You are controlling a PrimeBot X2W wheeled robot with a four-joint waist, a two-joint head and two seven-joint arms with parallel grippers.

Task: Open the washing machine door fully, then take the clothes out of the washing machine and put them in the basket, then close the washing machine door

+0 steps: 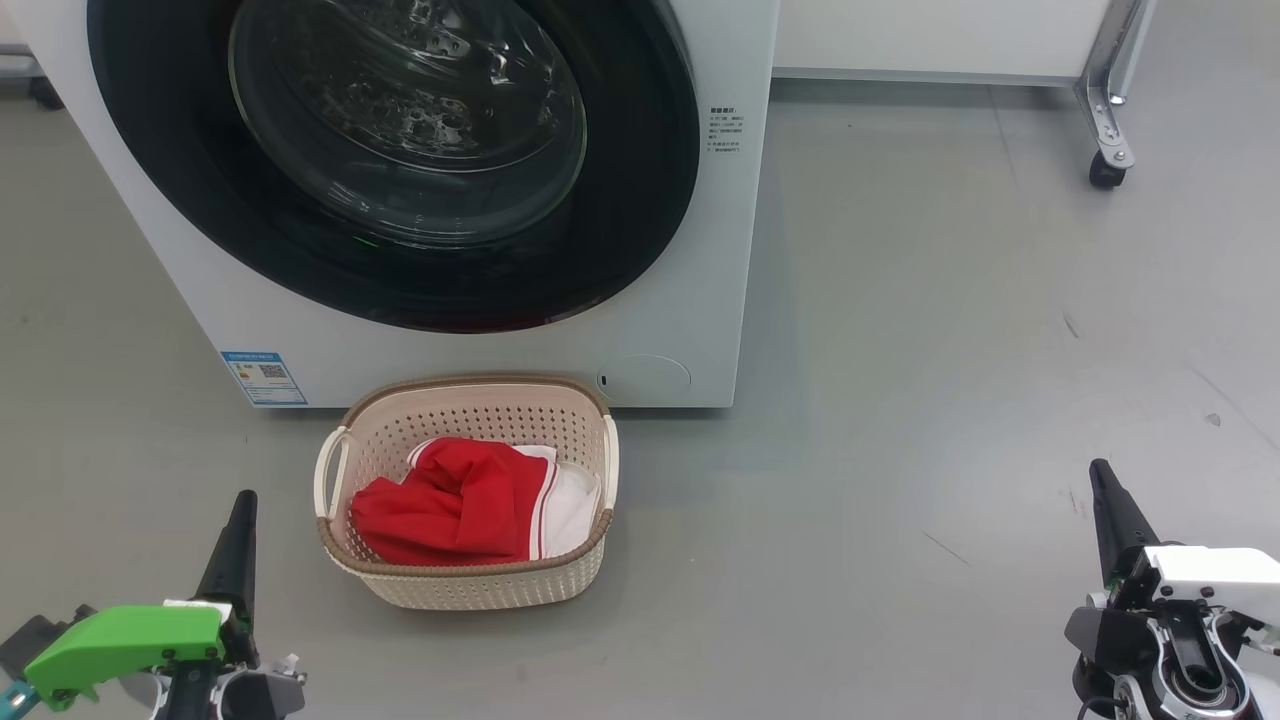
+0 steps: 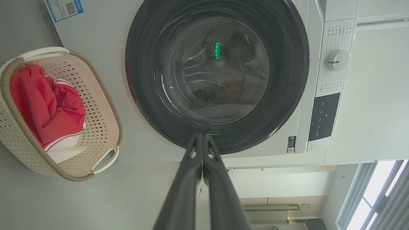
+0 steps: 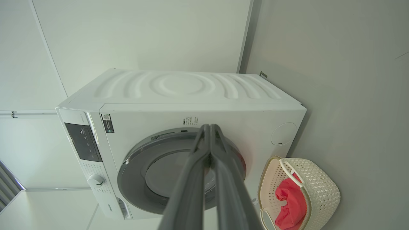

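The washing machine [image 1: 690, 250] [image 2: 105, 38] [image 3: 191, 92] stands white on the grey floor with its black-rimmed glass door [image 1: 400, 150] [image 2: 217, 73] [image 3: 153, 169] lying flat against its front, shut. The cream basket [image 1: 470, 585] [image 2: 102, 118] [image 3: 319, 188] sits on the floor just in front of the machine. Red clothes with white trim [image 1: 460, 500] [image 2: 48, 105] [image 3: 287, 201] lie inside it. My left gripper [image 1: 242, 505] [image 2: 202, 136] is shut and empty, low at the basket's left. My right gripper [image 1: 1098, 470] [image 3: 210, 127] is shut and empty, far to the right.
A metal frame leg on a black caster [image 1: 1105, 170] stands at the back right. A white wall panel [image 1: 930, 35] runs behind the machine. Bare grey floor [image 1: 950, 350] spreads to the right of the machine and basket.
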